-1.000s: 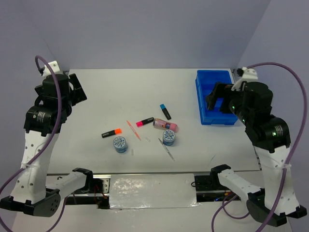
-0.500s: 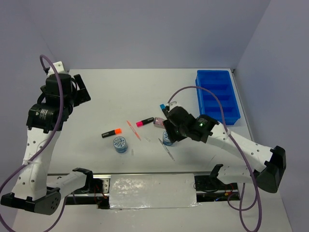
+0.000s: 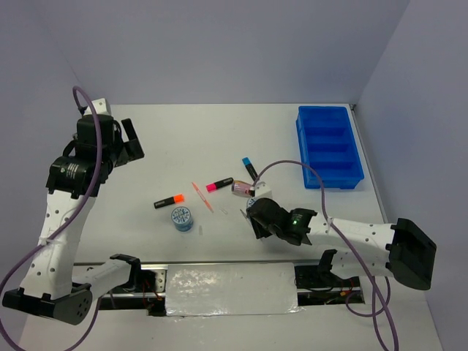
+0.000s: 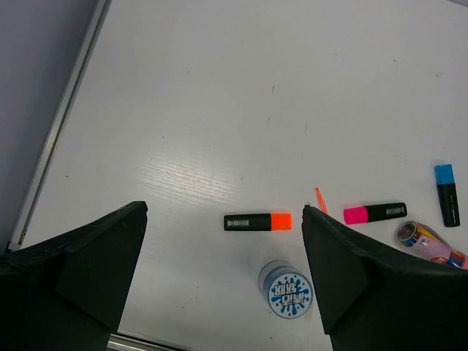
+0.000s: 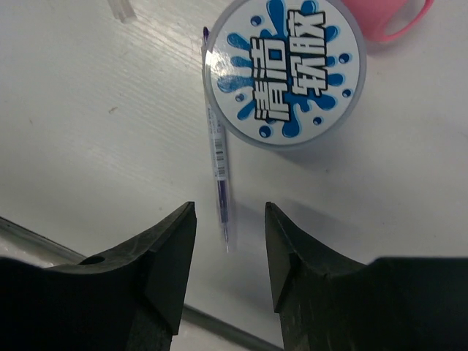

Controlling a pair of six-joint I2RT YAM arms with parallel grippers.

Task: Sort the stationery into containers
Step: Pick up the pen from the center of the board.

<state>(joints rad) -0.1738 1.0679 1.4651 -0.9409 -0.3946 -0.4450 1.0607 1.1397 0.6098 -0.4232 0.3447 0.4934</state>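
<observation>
**Hazard 1: pen slip.** The right fingers (image 5: 164, 263) stand partly open and hold nothing. They straddle the near tip of the thin violet pen (image 5: 218, 164), which lies flat on the table against the rim of the round blue-white splash-patterned disc (image 5: 286, 73). We judge that so thin a pen on a hard top may roll or squirt out as the fingers close. The tips may also scrape the table before they bite.

**Hazard 2: disturbed neighbours.** The finger on the disc side may catch the rim and push the disc into the pink patterned tube (image 5: 395, 18), which lies just beyond the disc.

**Hazard 3: cable.** The right arm's purple cable (image 3: 285, 162) loops above the table between the disc and the blue compartmented plastic tray (image 3: 329, 146). The tray sits well apart from the disc, beyond it and to its right. We expect the cable could snag during a carry there.

The left fingers (image 4: 88, 270), well to the left of the disc, are spread wide and empty.

The table (image 3: 183, 131) is white, matte and faintly grained, with soft glare. Pale lilac walls (image 3: 219, 51) close it in behind and at both sides.
</observation>
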